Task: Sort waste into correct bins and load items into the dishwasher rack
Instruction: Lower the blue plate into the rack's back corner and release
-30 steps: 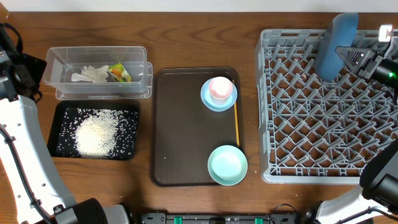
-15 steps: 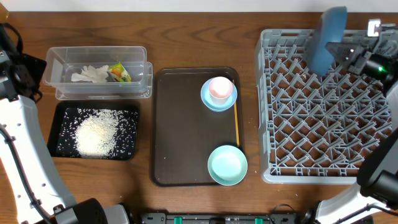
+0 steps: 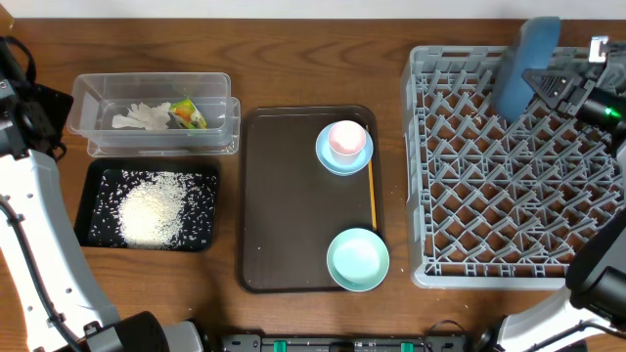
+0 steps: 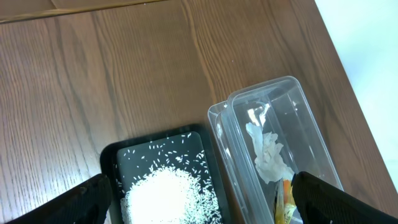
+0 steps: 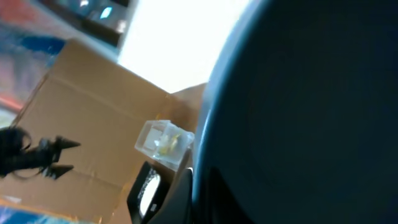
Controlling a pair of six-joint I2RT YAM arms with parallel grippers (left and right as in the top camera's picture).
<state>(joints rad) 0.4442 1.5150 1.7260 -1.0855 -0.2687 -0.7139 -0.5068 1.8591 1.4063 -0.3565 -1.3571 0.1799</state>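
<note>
My right gripper is shut on the large dark-blue plate, which stands on edge over the back of the grey dishwasher rack. That plate fills the right half of the right wrist view. A pink cup sits in the light-blue dish, and the mint bowl rests nearer the front. The clear tub holds the tissue and wrapper. Rice lies in the black tray. My left gripper hangs open and empty above the rice and tub.
The dish and bowl sit along the right side of a brown serving tray, with a thin yellow stick along its right edge. The left arm runs down the table's left side. The rack's pegs stand upright below the plate.
The right gripper and plate shifted slightly left and back, then eased right again. The left arm and everything on the table stayed put.
</note>
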